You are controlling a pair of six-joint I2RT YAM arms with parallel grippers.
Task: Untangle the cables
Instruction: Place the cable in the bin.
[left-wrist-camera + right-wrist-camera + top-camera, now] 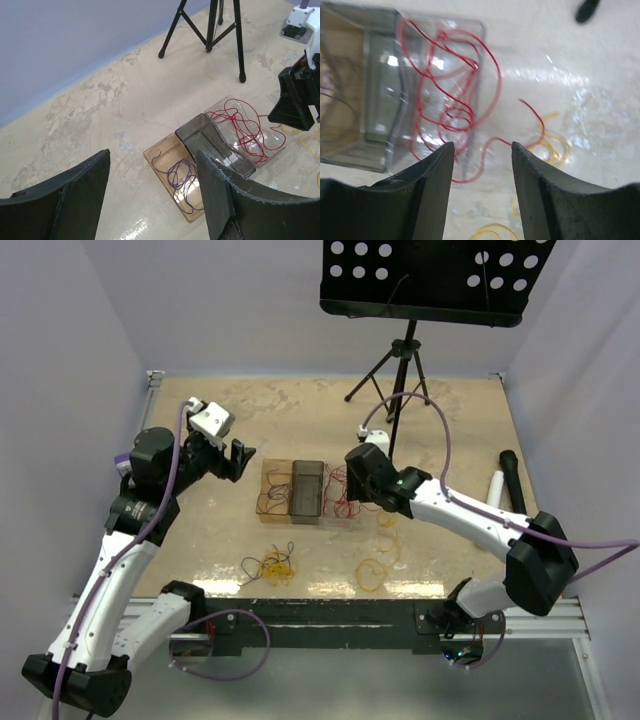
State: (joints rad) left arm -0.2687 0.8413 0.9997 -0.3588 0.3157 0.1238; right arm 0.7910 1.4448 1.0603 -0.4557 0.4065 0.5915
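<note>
My right gripper (482,147) hangs open, holding nothing, with the red cables (454,111) right below it, spilling over the edge of the clear tray (470,22). My left gripper (152,155) is open too, purple cables (176,172) down in front of it.

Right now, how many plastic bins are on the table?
3, side by side: an amber bin holding purple wires, a grey bin in the middle, a clear bin holding red wires.
</note>
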